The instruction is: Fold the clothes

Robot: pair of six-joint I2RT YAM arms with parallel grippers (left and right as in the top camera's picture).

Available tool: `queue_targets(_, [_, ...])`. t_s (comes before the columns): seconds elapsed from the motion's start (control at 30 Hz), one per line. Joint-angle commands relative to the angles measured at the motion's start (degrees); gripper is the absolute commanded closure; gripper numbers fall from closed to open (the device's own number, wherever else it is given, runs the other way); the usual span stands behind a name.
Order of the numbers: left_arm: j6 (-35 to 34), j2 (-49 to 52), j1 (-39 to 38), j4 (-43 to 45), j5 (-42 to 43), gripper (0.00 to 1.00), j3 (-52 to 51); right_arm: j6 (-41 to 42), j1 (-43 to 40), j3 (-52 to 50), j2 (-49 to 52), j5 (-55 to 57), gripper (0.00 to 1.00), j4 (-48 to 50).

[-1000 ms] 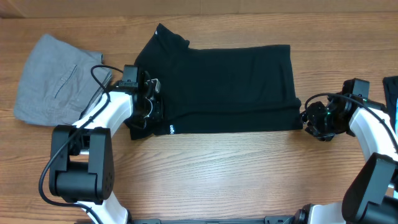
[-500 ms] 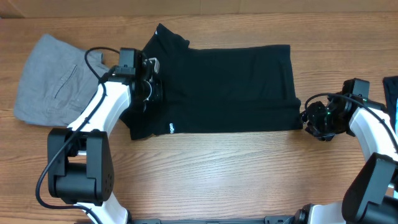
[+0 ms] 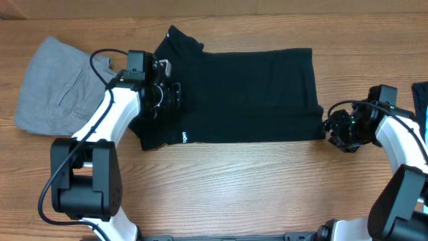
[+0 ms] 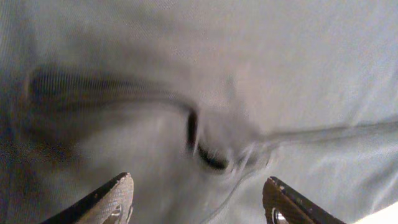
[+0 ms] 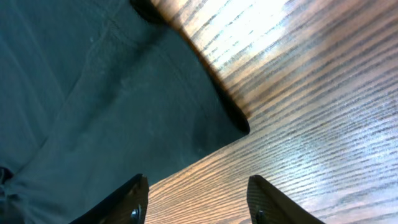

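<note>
The left end effector (image 3: 172, 94) hovers with its jaws apart over the left part of the clothes (image 3: 247, 94), gripping nothing. The right end effector (image 3: 332, 130) is also spread and empty, just beside their lower right corner. The black clothes lie flat mid-tabletop (image 3: 221, 187), with grey trousers (image 3: 57, 87) to their left.

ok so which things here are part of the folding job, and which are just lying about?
In the job:
- black garment, spread flat on the table
- left gripper, open over the garment's end nearest the trousers
- right gripper, open at the garment's opposite end, by a corner

Lying about:
- folded light grey trousers
- blue item, cut off by the frame edge
</note>
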Motion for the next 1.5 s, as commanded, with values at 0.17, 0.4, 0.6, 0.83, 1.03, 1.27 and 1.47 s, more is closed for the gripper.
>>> queue_targets(0.17, [4.26,-1.86,10.38,-15.47,-7.82,0.3,3.39,-0.22,0.28,-0.35,0.11,-0.07,0.41,-1.57])
queue_targets(0.4, [10.12,-1.84,16.31,-18.43,-0.15,0.35,3.08,-0.44,0.28,-0.37,0.11,-0.07,0.4,-2.05])
queue_targets(0.6, [12.39,-1.79,14.23,-18.75,2.93,0.38,3.06,-0.44,0.28,-0.37,0.11,-0.07,0.39,-1.55])
queue_targets(0.83, [13.18,-1.6,12.72,-18.99,0.15,0.48,2.91,-0.39,0.28,-0.37,0.11,-0.07,0.38,-1.33])
queue_targets(1.03, [12.92,-1.53,12.68,-17.11,-0.96,0.58,-0.26,-0.39,0.28,-0.37,0.11,-0.07,0.38,-1.25])
queue_targets(1.27, [12.96,-1.53,12.41,-14.91,4.66,0.65,-2.89,-0.39,0.28,-0.37,0.11,-0.07,0.38,-1.27])
queue_targets(1.47, [12.94,-1.53,12.41,-14.88,4.7,0.96,-2.75,-0.39,0.28,-0.37,0.11,-0.09,0.38,-1.51])
